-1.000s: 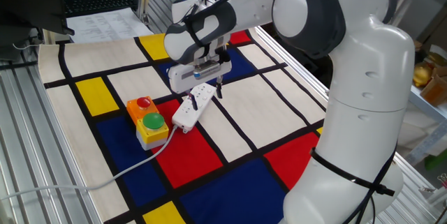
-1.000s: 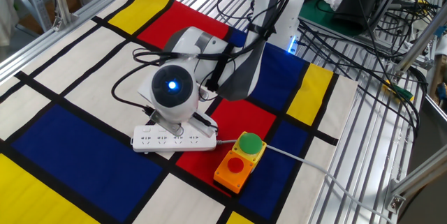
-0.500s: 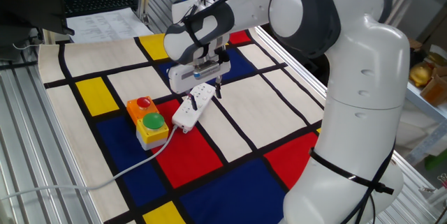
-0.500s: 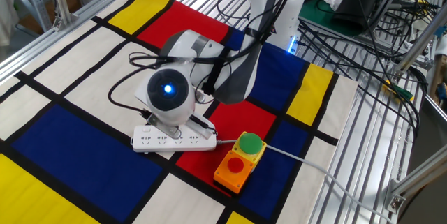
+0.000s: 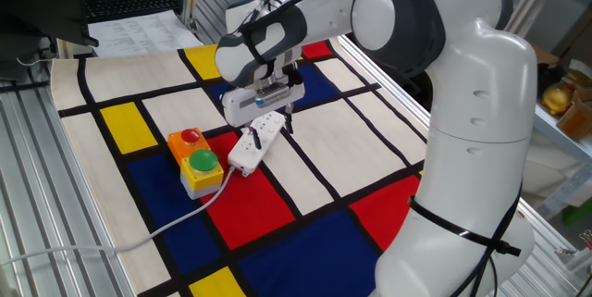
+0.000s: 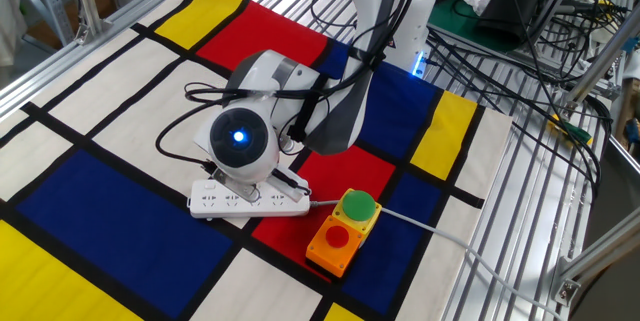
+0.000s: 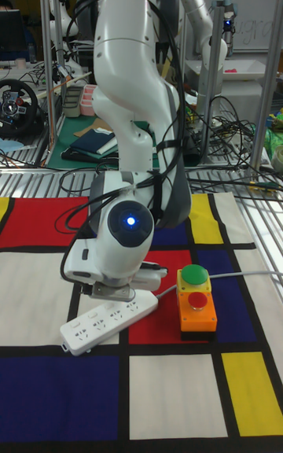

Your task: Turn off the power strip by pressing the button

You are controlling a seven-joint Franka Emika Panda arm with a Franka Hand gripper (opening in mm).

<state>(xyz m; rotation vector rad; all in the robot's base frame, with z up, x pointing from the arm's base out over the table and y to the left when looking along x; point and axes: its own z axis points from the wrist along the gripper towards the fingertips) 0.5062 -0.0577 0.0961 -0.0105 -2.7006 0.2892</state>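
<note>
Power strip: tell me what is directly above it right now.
The end effector hangs over the middle of the power strip, with the arm's wrist above it. The strip's cable end and its button are uncovered, and no contact can be seen.

My arm [image 5: 435, 103] was white with dark grey joints, a blue light glowing on my wrist [image 6: 239, 137]. The power strip [image 7: 108, 318] was white. The box [image 6: 342, 232] was orange-yellow, its buttons green and red. The mat [image 5: 305, 149] showed red, blue, yellow and cream blocks outlined in black.
</note>
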